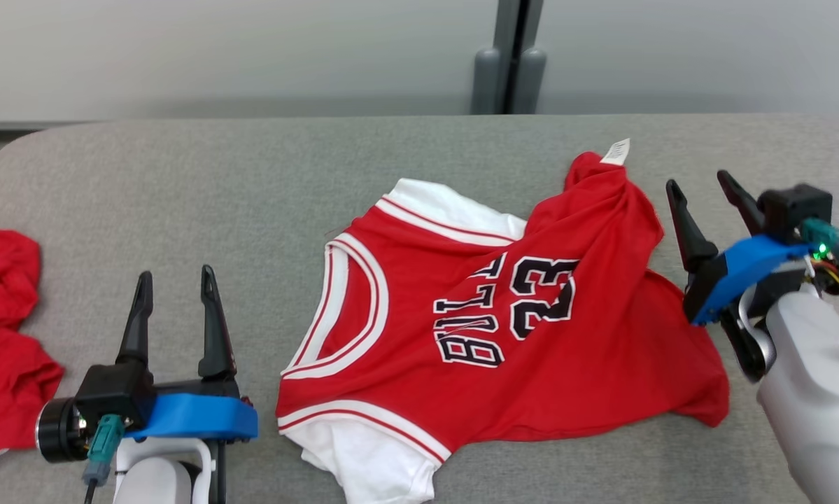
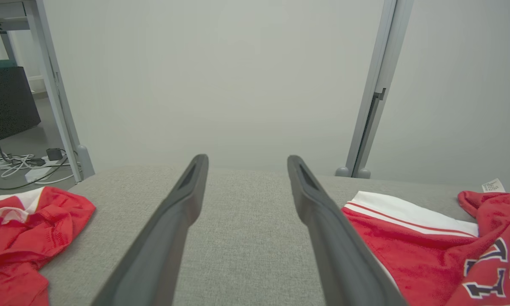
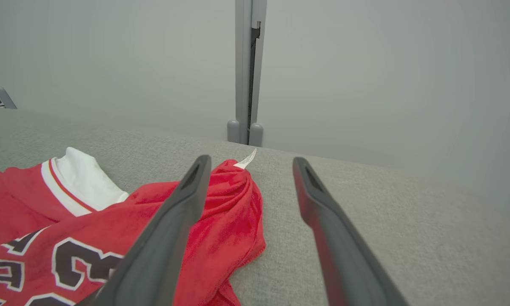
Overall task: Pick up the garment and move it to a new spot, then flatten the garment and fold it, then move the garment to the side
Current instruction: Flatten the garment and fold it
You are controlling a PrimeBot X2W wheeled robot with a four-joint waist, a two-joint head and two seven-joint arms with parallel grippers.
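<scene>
Lying rumpled near the middle of the grey bench (image 1: 181,182), the red jersey (image 1: 503,329) has my left gripper (image 1: 175,273) well off to its left, fingers apart and empty, and my right gripper (image 1: 697,178) just beside its bunched right edge, fingers likewise spread, holding nothing.

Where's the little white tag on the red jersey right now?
In the head view, the white tag sticks up at the far right corner of the jersey, just left of the right tool.
</scene>
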